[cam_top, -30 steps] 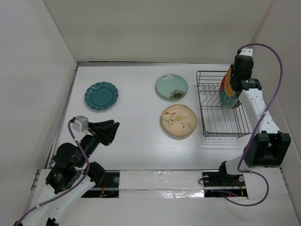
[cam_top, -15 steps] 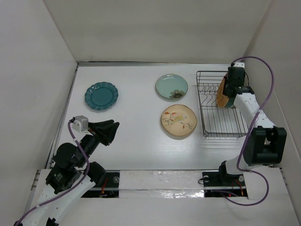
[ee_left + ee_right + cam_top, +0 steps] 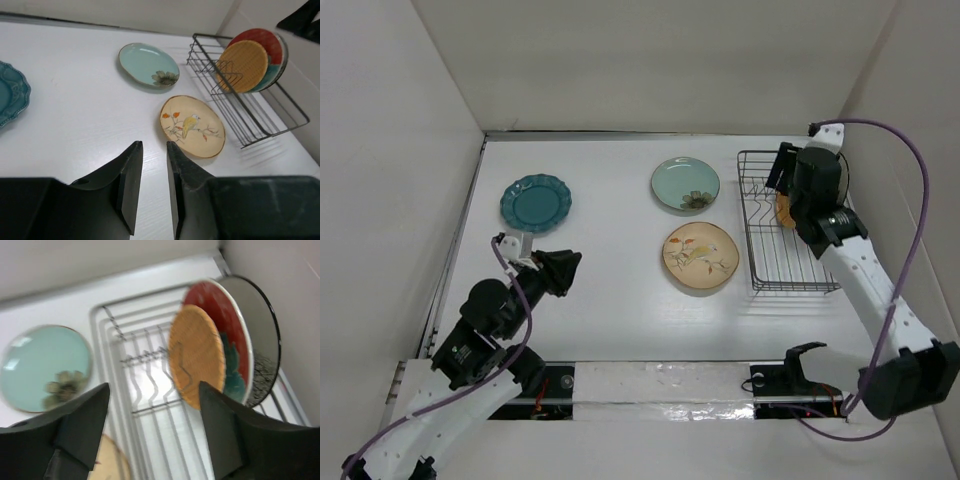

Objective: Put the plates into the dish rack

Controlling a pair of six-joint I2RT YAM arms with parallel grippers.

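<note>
The dish rack (image 3: pixel 800 268) stands at the right. In it the orange plate (image 3: pixel 195 355) stands on edge in front of the red plate (image 3: pixel 227 330) and the dark-rimmed cream plate (image 3: pixel 262 340). My right gripper (image 3: pixel 783 172) hovers open above the rack's far end, with nothing between its fingers (image 3: pixel 82 425). Flat on the table lie the pale mint plate (image 3: pixel 685 185), the tan floral plate (image 3: pixel 700 257) and the scalloped teal plate (image 3: pixel 535 203). My left gripper (image 3: pixel 563 272) hangs over the near left table, its jaws narrowly apart and empty, pointing toward the tan plate (image 3: pixel 192 125).
White walls close in the table on the left, back and right, and the rack (image 3: pixel 260 117) sits close to the right wall. The arms' base rail (image 3: pixel 660 385) runs along the near edge.
The right gripper lowered the orange plate into the rack, let go, opened wide and drew back to the left. The left arm edged forward and its jaws narrowed.
</note>
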